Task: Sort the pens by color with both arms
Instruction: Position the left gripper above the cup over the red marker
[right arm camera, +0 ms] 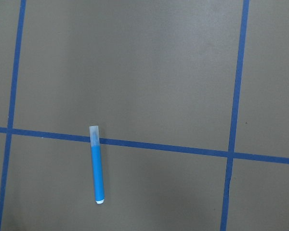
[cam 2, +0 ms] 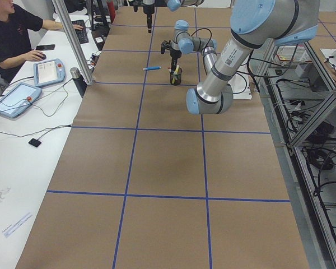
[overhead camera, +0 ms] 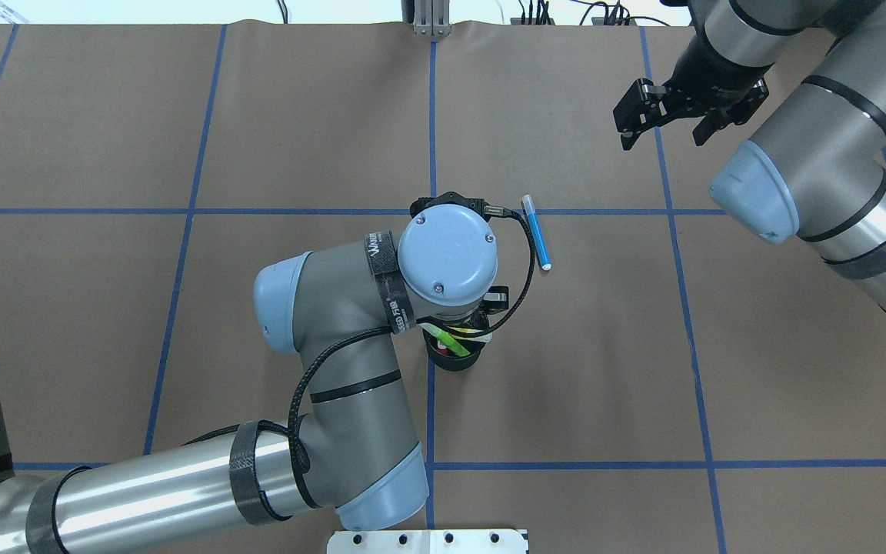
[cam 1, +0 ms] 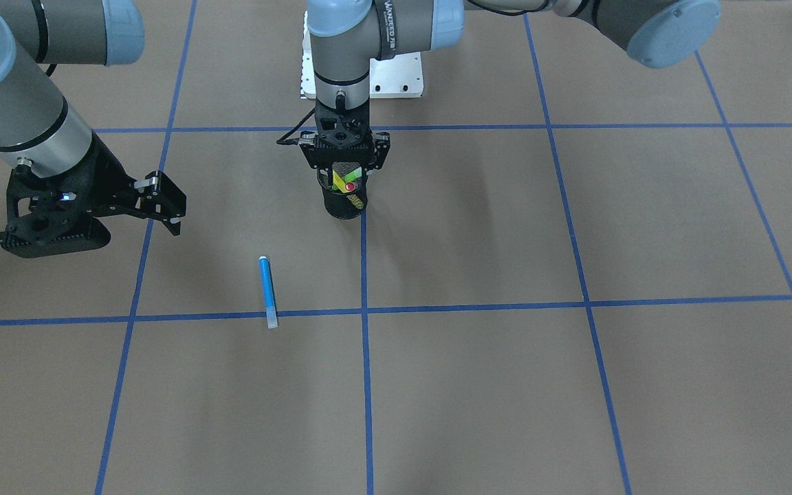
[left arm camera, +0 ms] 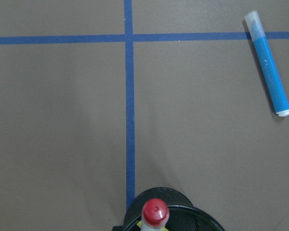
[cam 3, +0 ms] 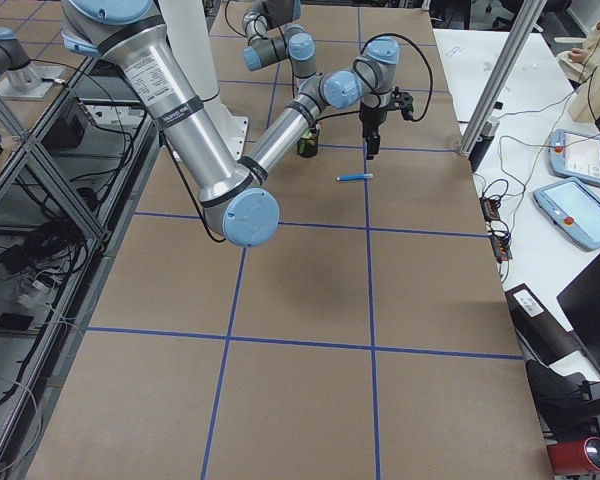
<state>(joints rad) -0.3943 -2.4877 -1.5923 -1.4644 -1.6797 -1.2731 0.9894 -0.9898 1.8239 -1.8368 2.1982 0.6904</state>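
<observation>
while the left gripper (cam 1: 344,172) hangs over the black mesh cup (cam 1: 342,206) at upper centre, likely after the red-capped pen (cam 1: 350,186), its fingers are part open; the blue pen (cam 1: 268,291) lies flat centre-left, the right gripper (cam 1: 177,214) nearby, fingers apart

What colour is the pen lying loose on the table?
The pen is blue with a frosted clear cap; the left wrist view shows it best.

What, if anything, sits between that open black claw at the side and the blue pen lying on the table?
Nothing visible. Only bare brown paper lies between the right gripper, its fingers apart, and the slim blue marker pen. The black mesh cup stands well aside of that path.
</observation>
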